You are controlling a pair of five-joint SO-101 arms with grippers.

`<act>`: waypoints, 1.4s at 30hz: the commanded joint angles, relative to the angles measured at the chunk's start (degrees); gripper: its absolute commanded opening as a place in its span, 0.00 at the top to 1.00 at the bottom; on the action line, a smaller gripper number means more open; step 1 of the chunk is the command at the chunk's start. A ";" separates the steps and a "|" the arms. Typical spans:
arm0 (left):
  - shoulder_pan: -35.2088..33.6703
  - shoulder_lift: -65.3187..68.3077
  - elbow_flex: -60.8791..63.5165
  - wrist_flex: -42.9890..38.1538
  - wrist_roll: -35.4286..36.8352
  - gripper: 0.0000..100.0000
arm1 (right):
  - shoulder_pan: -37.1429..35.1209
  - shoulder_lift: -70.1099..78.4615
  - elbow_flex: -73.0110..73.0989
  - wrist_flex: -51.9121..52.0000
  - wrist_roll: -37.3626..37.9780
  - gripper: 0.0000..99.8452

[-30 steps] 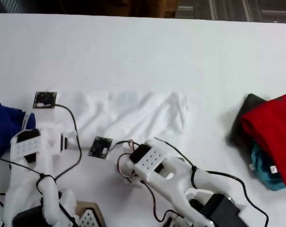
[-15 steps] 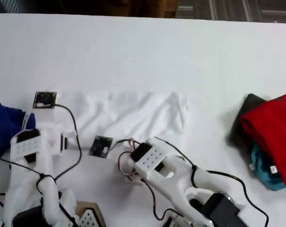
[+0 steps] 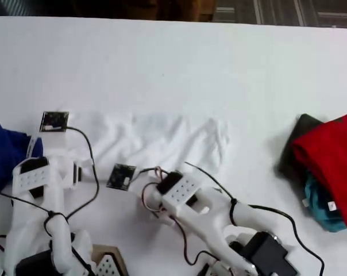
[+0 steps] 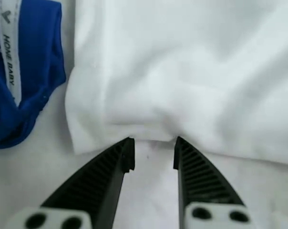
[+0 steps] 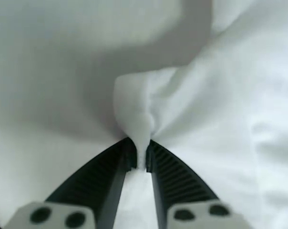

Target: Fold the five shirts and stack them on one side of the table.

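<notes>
Ribbed fingers [image 5: 106, 174] on puckered white shirt [image 5: 134, 107]

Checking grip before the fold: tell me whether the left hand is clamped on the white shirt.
No, the left hand is open, its tips just short of the edge of the white shirt.

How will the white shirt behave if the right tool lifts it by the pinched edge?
Probably floppy: the white shirt bunches into a soft ridge where the right tool pinches it. It would likely sag and drape rather than hold its shape. It also looks thin and light, given its shallow wrinkles.
</notes>
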 commanded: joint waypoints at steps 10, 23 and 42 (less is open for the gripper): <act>-0.44 -1.93 0.04 0.00 0.26 0.84 | 13.05 -0.04 -16.62 8.04 0.70 0.98; -0.44 -1.93 0.04 0.00 0.26 0.84 | 19.38 0.75 -22.95 0.04 0.70 0.98; -0.44 -1.93 0.04 0.00 0.26 0.84 | 20.18 24.66 -40.97 -1.27 0.70 0.98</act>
